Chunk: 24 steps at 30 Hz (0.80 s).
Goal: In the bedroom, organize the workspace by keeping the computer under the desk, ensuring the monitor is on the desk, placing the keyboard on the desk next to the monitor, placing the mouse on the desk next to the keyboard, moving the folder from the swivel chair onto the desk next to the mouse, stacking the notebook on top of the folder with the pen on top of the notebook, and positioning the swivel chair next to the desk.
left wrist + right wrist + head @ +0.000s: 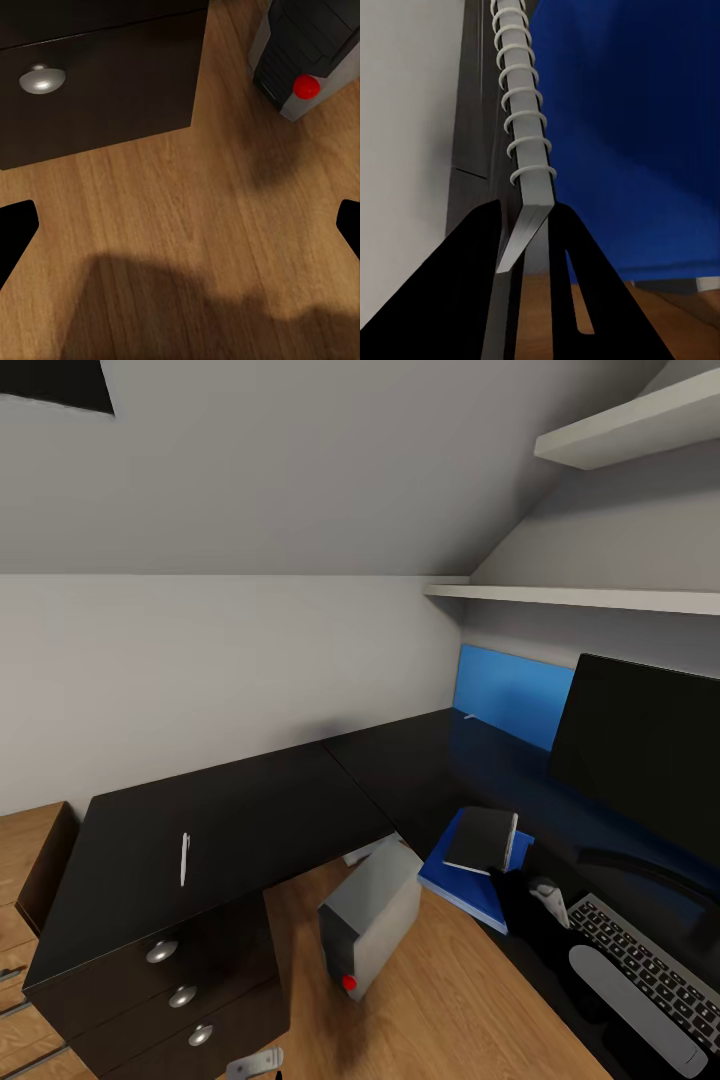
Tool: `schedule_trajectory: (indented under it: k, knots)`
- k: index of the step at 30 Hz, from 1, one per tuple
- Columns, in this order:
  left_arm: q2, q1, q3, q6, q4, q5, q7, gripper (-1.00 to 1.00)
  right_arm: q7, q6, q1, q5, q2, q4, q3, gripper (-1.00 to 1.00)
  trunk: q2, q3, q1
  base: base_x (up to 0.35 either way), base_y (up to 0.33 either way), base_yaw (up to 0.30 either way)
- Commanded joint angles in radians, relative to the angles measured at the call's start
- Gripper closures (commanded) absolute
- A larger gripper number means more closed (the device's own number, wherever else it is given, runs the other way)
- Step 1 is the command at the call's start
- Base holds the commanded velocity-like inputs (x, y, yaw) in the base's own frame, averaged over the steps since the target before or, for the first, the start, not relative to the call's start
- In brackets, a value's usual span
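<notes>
Sloped grey bedroom wall with white shelves [600, 598] backs your glossy black L-shaped desk [260, 800]; wooden floor [440, 1000] below.

Thin white stick pen [184, 859] lies alone on the desk's left wing, above the dark drawer unit with round metal knobs [183, 996].

Small light-grey box computer with a red dot on its front [370, 925] sits tilted on the floor at the desk's inner corner, partly under the edge. Your left wrist view sees that red dot and front [304, 67], one drawer knob [42, 79] and bare floor [180, 225].

Flat bright-blue folder [470, 880] lies on the desk, its edge overhanging. Thin dark-grey spiral-bound notebook [483, 838] is over the folder, tilted, one side lifted.

Your right gripper [531, 225] has its black fingers [472, 255] clenched on the notebook's spiral-side edge [521, 112], blue folder [630, 150] behind. In the head view that gripper [522, 885] is a dark mass just beside the notebook; detail hard to read.

Left gripper [180, 225]: fingers [15, 225] spread wide apart at the frame edges, released, nothing between them, floor beneath.

Wide flat black-fronted monitor [640, 745] stands on the desk at right. Slim silver-grey keyboard with black keys [650, 970] lies in front of it, pale grey wrist rest [630, 1000] along its near side. Upright blue panel [510, 695] stands at the desk's back by the wall.
</notes>
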Motion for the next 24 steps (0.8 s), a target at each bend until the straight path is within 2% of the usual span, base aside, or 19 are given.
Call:
schedule_trajectory:
  k: [1, 13, 14, 24]
  knots:
    - [0.001, -0.001, -0.006, -0.004, -0.001, 0.01, 0.007, -1.0, -0.001, -0.008, -0.001, -0.008, -0.001, -0.001, 0.003, 1.0, -0.001, -0.001, 0.0, 0.0, 0.0, 0.0]
    - [0.001, -0.001, -0.006, -0.004, -0.001, 0.01, 0.007, -1.0, -0.002, -0.008, -0.001, -0.008, -0.001, -0.001, 0.002, 1.0, -0.001, -0.001, 0.0, 0.0, 0.0, 0.0]
    - [0.001, -0.001, -0.006, -0.004, -0.001, 0.01, 0.007, -1.0, -0.002, -0.008, -0.001, -0.008, -0.001, -0.001, 0.002, -1.0, -0.001, -0.001, 0.0, 0.0, 0.0, 0.0]
    - [0.001, -0.001, -0.006, -0.004, -0.001, 0.01, 0.007, -1.0, -0.002, -0.008, -0.001, -0.007, -0.001, 0.0, -0.001, -1.0, -0.001, -0.001, 0.0, 0.0, 0.0, 0.0]
